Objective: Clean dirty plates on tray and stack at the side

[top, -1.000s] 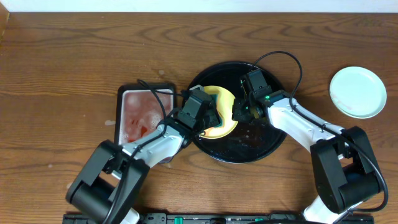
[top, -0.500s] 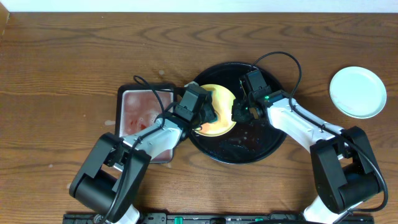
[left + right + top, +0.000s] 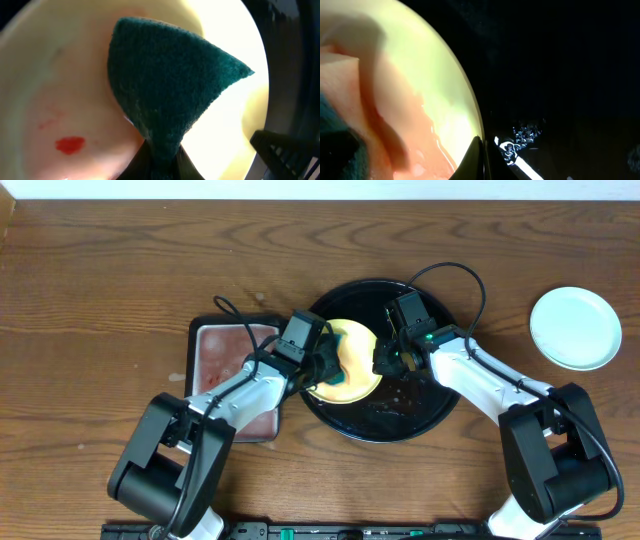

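Observation:
The yellow plate (image 3: 352,360) lies tilted in the round black tray (image 3: 430,405). My right gripper (image 3: 381,362) is shut on its right rim; the right wrist view shows the fingers (image 3: 479,162) pinching the plate's edge (image 3: 420,80). My left gripper (image 3: 322,368) is shut on a green sponge (image 3: 170,85) and presses it on the plate (image 3: 65,100). A red sauce spot (image 3: 70,145) and pink smears remain on the plate. A pale blue plate (image 3: 575,328) lies on the table at the right. The other blue plate is not in view.
A small rectangular black-rimmed tray (image 3: 210,360) with a wet pinkish inside sits left of the round tray. Water drops (image 3: 520,140) lie on the black tray's floor. Both arms cross over the tray's front half.
My left gripper with the sponge has moved slightly to the left across the yellow plate. The right gripper has held the plate's rim in place.

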### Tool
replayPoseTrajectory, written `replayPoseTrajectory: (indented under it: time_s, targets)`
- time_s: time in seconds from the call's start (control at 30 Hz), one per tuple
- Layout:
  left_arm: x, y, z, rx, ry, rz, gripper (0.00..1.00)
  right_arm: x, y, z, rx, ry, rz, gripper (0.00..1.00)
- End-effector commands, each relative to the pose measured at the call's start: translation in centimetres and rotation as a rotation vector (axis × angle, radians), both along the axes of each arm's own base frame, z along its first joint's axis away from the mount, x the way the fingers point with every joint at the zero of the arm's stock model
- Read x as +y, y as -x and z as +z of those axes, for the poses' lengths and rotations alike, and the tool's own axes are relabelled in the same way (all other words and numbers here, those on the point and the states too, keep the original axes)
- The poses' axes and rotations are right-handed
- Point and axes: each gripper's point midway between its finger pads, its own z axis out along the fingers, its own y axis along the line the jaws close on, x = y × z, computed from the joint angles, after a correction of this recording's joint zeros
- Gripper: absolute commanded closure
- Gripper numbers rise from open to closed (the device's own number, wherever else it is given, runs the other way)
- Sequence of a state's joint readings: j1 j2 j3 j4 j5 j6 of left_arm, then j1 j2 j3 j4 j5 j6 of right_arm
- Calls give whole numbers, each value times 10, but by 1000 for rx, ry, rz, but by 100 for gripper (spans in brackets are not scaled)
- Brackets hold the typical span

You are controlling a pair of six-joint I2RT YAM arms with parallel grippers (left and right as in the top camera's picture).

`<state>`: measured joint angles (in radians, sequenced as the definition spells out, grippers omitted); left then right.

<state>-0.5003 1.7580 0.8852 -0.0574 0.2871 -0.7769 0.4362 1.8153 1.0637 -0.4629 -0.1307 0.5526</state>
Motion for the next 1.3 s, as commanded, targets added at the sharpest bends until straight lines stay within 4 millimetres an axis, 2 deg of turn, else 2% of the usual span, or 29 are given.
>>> replayPoseTrajectory:
  time_s: [0.0, 0.2, 0.3, 0.5, 0.7, 0.83, 0.93, 1.27]
  targets:
    - [-8, 27, -15, 55, -87, -89, 93, 5, -2, 3, -5, -6, -6, 99]
    - [19, 12, 1, -35, -395, -142, 93, 5, -2, 3, -6, -6, -5, 99]
    - [25, 5, 5, -74, -456, -174, 93, 5, -2, 3, -5, -6, -5, 99]
    - [28, 5, -4, -86, -511, -258, 93, 5, -2, 3, -6, -6, -5, 99]
    - [18, 12, -35, -26, -484, -320, 93, 5, -2, 3, -5, -6, -4, 99]
    - [10, 4, -29, -48, -465, -329, 93, 9, 0, 3, -5, -6, 5, 99]
    - [-6, 1, -23, -70, -400, -346, 93, 13, 1, 3, -8, -7, 17, 99]
    - [-19, 20, -25, -4, -326, -397, 93, 17, -3, 5, -26, -20, 13, 99]
